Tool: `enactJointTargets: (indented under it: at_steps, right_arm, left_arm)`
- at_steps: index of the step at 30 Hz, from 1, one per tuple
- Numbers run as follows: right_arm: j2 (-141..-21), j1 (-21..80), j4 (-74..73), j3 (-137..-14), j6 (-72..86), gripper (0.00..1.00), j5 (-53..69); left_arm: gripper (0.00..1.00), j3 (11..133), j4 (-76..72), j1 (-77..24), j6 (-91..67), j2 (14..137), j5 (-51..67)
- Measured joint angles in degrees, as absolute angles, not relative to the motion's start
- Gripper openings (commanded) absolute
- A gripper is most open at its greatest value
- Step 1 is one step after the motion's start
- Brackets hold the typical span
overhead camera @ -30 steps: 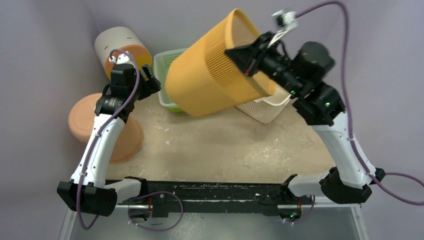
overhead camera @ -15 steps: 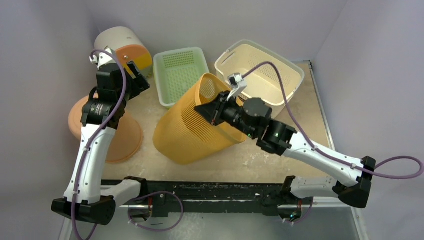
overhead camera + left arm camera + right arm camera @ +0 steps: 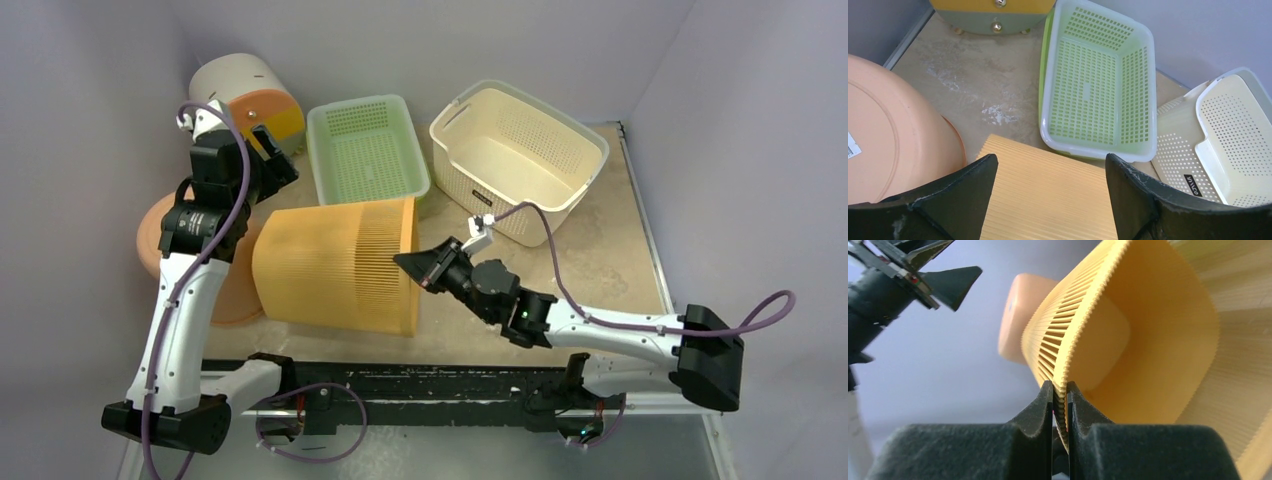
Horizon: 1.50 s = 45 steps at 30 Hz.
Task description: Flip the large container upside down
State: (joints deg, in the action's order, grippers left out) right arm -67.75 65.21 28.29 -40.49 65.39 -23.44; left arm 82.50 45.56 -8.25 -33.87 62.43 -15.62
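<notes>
The large container is a ribbed orange bin (image 3: pixel 335 265). It lies on its side in the middle of the table, its open mouth facing right. My right gripper (image 3: pixel 410 262) is shut on the bin's rim (image 3: pixel 1060 390), one finger inside and one outside. The bin's inside and solid bottom show in the right wrist view (image 3: pixel 1148 340). My left gripper (image 3: pixel 275 165) is open and empty, above the bin's closed end. The bin's ribbed side shows between its fingers in the left wrist view (image 3: pixel 1048 195).
A green basket (image 3: pixel 366 150) and a cream basket (image 3: pixel 520 155) stand at the back. A peach tub (image 3: pixel 165 240) sits upside down at the left, touching the bin's end. A grey and orange bin (image 3: pixel 240 95) lies in the back left corner.
My right gripper has swung the orange bin down from high in the air to the table, where it now lies on its side. The left arm has barely moved.
</notes>
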Motion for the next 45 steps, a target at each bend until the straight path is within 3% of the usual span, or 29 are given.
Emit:
enactJointTargets:
  at_steps: [5,11,16,21,27,38,45]
  right_arm:
    - [-59.1,65.9,33.7,-29.0,76.0,0.0,-23.3]
    - [-44.0,64.6,29.4,-19.4,86.0,0.0,-26.9]
    - [-31.4,62.9,21.0,-15.2,92.7,0.0,-29.5]
    - [-26.3,62.6,16.6,-14.9,93.2,0.0,-31.0]
    - [-37.3,62.5,24.7,-19.9,85.3,0.0,-30.3]
    - [-71.9,52.4,67.1,-24.5,80.5,0.0,-9.6]
    - [-80.8,47.4,86.1,-18.5,87.5,0.0,-2.7]
  left_arm:
    - [0.76,82.5,45.6,-8.3,-33.8,62.2,-15.6]
    - [0.76,82.5,45.6,-8.3,-33.8,62.3,-15.7]
    - [0.75,82.5,45.5,-8.3,-33.5,62.9,-15.6]
    - [0.75,81.4,45.3,-8.3,-33.3,63.7,-15.6]
    - [0.75,80.9,45.0,-8.3,-33.3,65.8,-15.6]
    - [0.75,84.1,44.8,-8.3,-32.2,68.2,-15.9]
    - [0.75,84.8,44.6,-8.3,-31.7,68.6,-16.6]
